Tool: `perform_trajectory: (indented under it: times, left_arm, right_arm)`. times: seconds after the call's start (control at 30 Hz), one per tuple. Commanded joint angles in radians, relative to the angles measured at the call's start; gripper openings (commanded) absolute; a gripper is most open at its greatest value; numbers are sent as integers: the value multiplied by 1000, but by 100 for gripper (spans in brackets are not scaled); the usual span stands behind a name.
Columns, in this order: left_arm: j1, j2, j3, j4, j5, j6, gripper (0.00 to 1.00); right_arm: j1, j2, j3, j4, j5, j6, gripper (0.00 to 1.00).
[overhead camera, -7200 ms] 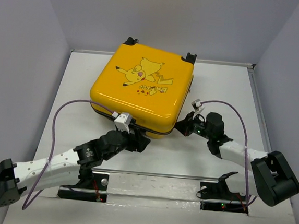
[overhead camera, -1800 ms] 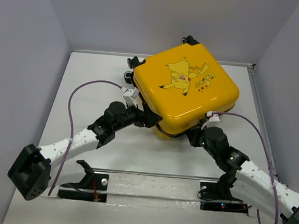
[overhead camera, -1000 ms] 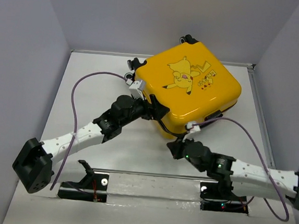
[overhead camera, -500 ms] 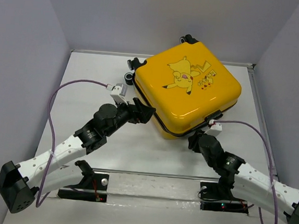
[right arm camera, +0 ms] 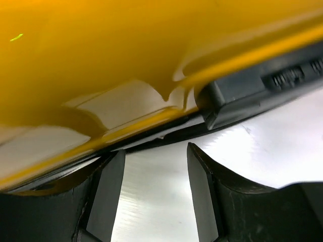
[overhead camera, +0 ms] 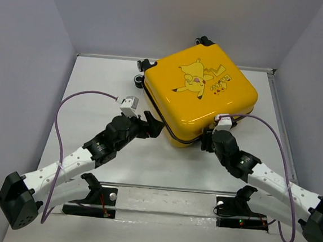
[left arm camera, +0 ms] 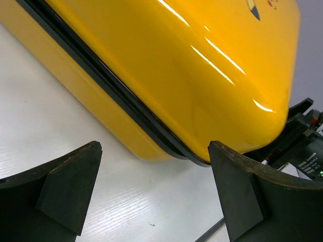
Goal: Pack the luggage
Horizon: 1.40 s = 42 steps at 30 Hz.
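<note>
The yellow suitcase point(overhead camera: 200, 93) lies shut, cartoon upward, on the table point(overhead camera: 96, 87). The left gripper point(overhead camera: 153, 126) just beside its near-left side gapes wide; the right gripper point(overhead camera: 207, 142) sits close at its near-right side, jaws apart, empty.

2 arms showing white shells and black joints
The left arm point(overhead camera: 61, 166) and right arm point(overhead camera: 277, 185) are wearing white link covers between black motor housings. The left purple cable point(overhead camera: 57, 126) and right purple cable point(overhead camera: 284, 160) are looping from small white wrist modules point(overhead camera: 129, 104). The left gripper point(left arm camera: 154, 146) is showing matte black, wedge-shaped fingers point(left arm camera: 70, 186).
</note>
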Motion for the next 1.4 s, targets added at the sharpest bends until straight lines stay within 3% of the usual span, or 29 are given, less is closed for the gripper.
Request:
perform_trajectory:
  times: [0.0,0.1,0.27,0.4,0.47,0.5,0.53,0.67,0.8,0.97,1.1,1.37]
  left_arm:
    - [-5,5,-18,113,6,-20,99]
    - [-5,13,-18,120,6,-20,99]
    - [-5,6,-1,129,-86,-43,99]
    - [42,126,182,82,-202,-38,99]
    - [139,208,273,80,-107,-91,99]
    - [195,230,291,118,17,-110,99]
    - [299,255,312,123,47,-125,99]
    - [487,455,467,112,116,-168,99]
    - [590,641,591,144,290,-240,99]
    - [639,833,783,170,409,-250,99]
    - [650,1016,973,170,498,-277,99]
    - [650,1250,1151,190,578,-394,99]
  right_arm:
    - [-1,85,154,251,-95,-133,59]
    - [-1,127,163,279,-129,-134,59]
    - [-12,78,-48,420,-100,-55,56]
    - [-21,1,-101,452,-158,-41,54]
    - [-21,-34,-121,437,-180,-25,54]
    - [-21,-53,-128,422,-191,-19,54]
    - [-21,-74,-129,411,-198,-14,55]
    - [-21,-80,-117,348,-263,-12,59]
    - [-21,-77,-108,316,-304,-19,70]
    - [-21,-85,-109,296,-341,-29,82]
    - [-21,-77,-115,296,-378,-23,84]
    - [-21,-79,-126,299,-399,-11,86]
